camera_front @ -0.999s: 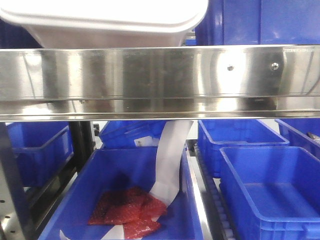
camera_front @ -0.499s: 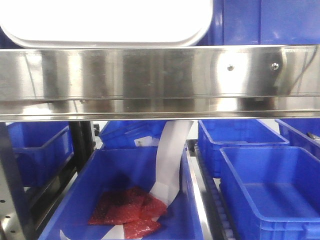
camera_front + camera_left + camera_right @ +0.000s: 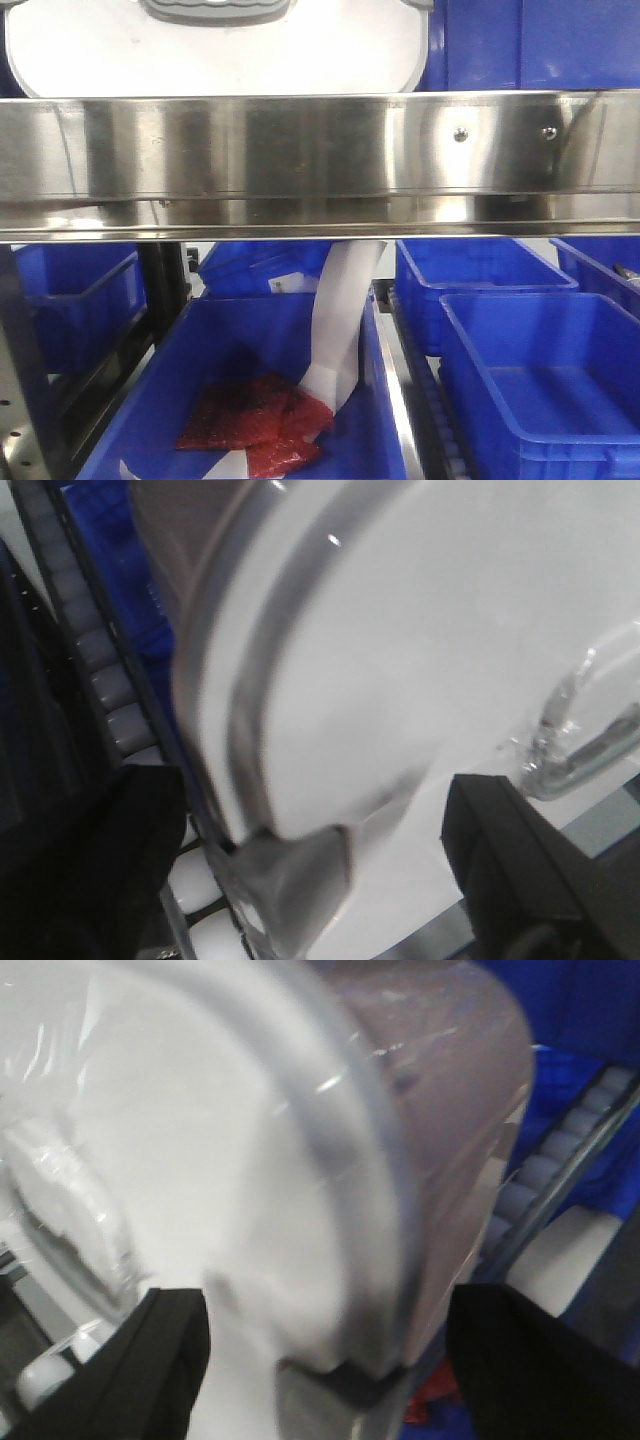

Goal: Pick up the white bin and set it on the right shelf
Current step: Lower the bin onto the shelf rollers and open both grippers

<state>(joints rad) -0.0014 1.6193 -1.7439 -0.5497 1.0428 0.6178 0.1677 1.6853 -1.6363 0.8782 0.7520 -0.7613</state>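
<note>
The white bin (image 3: 215, 60) shows above the right shelf's steel front rail (image 3: 320, 150), its lid turned toward the camera with the grey handle (image 3: 215, 10) at the top edge. In the left wrist view the white bin (image 3: 400, 630) fills the frame. My left gripper (image 3: 305, 815) is open, its black fingers (image 3: 130, 870) wide apart on either side of a grey end clip (image 3: 295, 880). My right gripper (image 3: 325, 1310) is also open, straddling the opposite end of the white bin (image 3: 200, 1160) at its grey clip (image 3: 330, 1400). Both wrist views are blurred.
Under the rail a blue bin (image 3: 160, 400) holds red packets (image 3: 260, 425) and a white paper strip (image 3: 340, 320). More blue bins (image 3: 540, 380) stand to the right and behind. Roller tracks (image 3: 110, 690) run beside the bin. A dark upright (image 3: 25, 380) stands at the left.
The bin has tipped: a second ago its rim and body showed from below, now the lid faces the camera and the grey handle has come into view. The shelf has not moved.
</note>
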